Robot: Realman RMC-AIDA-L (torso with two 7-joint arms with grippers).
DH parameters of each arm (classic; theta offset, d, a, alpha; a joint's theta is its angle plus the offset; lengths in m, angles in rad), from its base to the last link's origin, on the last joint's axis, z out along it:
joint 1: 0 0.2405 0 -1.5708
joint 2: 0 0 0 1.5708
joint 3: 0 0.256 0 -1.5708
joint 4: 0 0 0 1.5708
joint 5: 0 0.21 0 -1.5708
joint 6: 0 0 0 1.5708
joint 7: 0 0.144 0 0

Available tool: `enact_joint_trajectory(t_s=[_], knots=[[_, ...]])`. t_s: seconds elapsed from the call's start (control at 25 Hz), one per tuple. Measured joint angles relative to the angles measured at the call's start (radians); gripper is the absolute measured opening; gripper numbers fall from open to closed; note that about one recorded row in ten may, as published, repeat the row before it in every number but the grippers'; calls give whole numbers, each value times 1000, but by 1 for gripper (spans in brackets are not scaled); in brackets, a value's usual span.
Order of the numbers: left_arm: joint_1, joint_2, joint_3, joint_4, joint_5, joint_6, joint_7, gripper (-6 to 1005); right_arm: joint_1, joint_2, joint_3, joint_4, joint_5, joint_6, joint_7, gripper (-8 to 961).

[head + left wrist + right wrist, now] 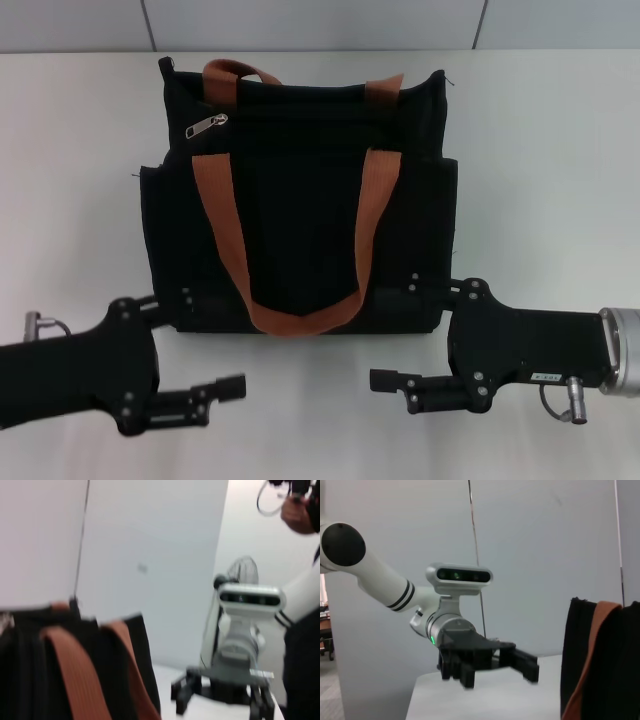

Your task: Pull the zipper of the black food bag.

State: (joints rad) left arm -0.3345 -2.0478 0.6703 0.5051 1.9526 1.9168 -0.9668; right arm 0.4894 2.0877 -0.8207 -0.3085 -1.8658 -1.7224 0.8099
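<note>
The black food bag (300, 200) stands upright in the middle of the white table, its rust-orange handles (225, 235) spread over its front. The zipper (210, 125), a small silver pull tab, sits near the bag's far left top corner. My left gripper (225, 392) is open and empty on the near side of the bag's left corner, fingers pointing right. My right gripper (390, 385) is open and empty near the bag's right corner, fingers pointing left. The left wrist view shows the bag (25, 680) and the right gripper (222, 697). The right wrist view shows the bag's edge (620, 670) and the left gripper (490, 672).
The white table (540, 150) extends to both sides of the bag, with a grey wall (320, 20) behind it. A person (300, 605) stands at the side in the left wrist view, near a fan (242, 570).
</note>
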Motion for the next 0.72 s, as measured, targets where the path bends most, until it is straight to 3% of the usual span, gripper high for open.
enact_joint_trajectory(t_s=[0.16,0.48,0.6,0.68,0.72], knots=[[-18,-18,-88,-11,-49,62,22,763,0,0,0,1,13,7,-1,799],[-37,-11,-109,-48,-371,75,27,747,-8,-1,5,2,25,4,-2,784],[-49,12,-140,-39,-422,-10,-43,740,-10,-3,13,2,25,-1,-8,778],[-58,50,-150,-25,-416,-158,-90,736,-12,-3,14,4,25,-5,-22,775],[-58,50,-150,-25,-416,-158,-90,734,-12,-3,14,4,25,-5,-22,773]])
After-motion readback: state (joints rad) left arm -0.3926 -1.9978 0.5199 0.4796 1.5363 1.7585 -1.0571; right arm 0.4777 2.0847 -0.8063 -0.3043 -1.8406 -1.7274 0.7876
